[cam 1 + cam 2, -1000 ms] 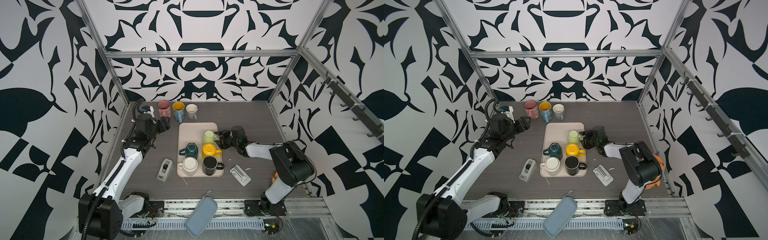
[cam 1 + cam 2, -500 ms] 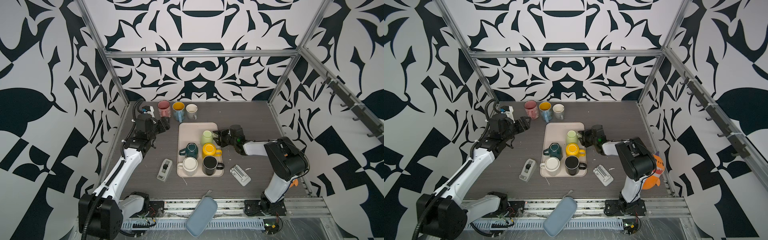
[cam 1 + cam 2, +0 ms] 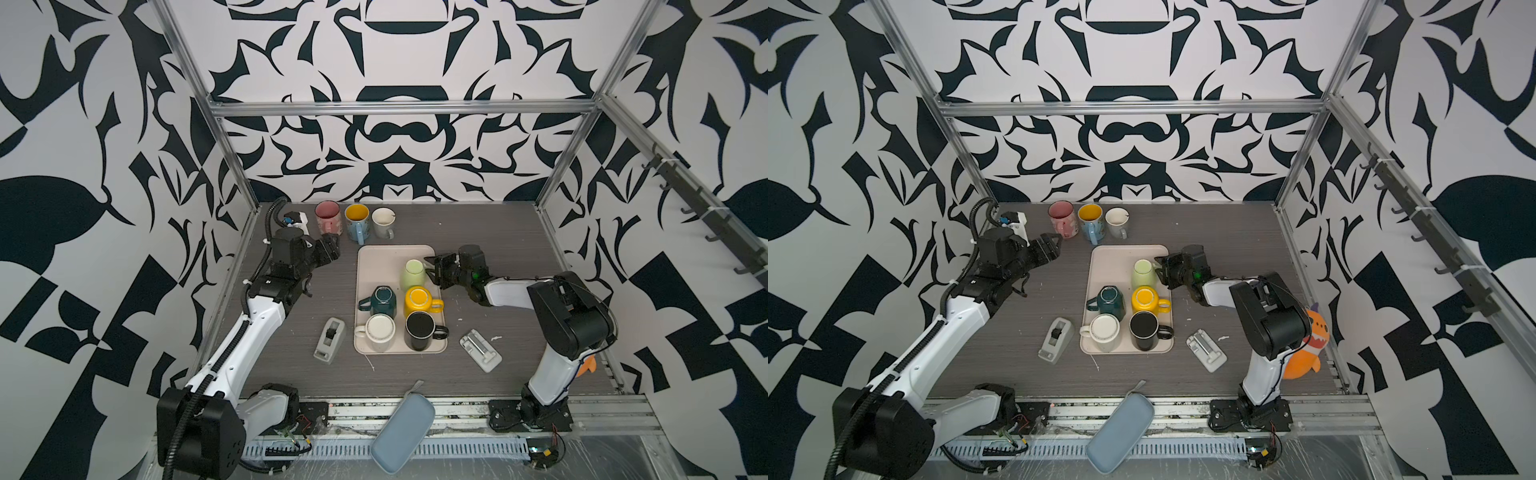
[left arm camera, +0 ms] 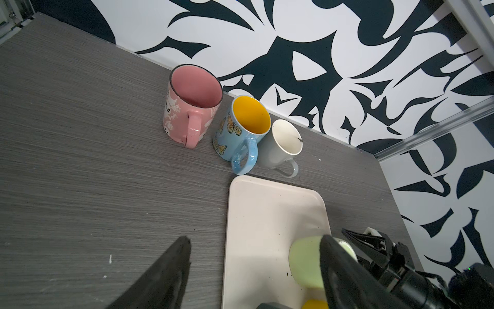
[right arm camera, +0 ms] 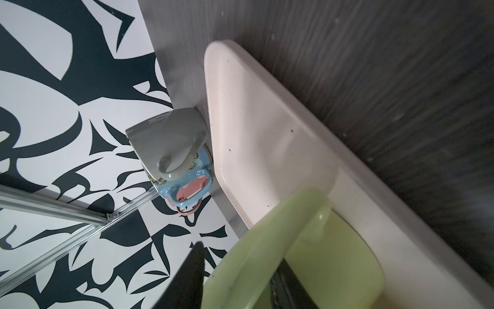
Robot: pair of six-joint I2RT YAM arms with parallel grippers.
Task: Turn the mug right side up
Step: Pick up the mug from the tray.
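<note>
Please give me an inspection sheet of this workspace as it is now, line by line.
Surface: grey table, beige tray on it.
Job's things: light green mug upside down on tray.
Clutter: teal mug, yellow mug, white mug, black mug on tray; pink mug, blue mug, pale mug upright behind it; tape dispenser; plastic holder; pouch on front rail; plush toy.
Grippers: left gripper open, empty; right gripper jaws around part of light green mug, grip unclear.
Cables: black conduit on left arm; loose wires by front rail.
Surroundings: patterned walls; aluminium frame; hook rail.
</note>
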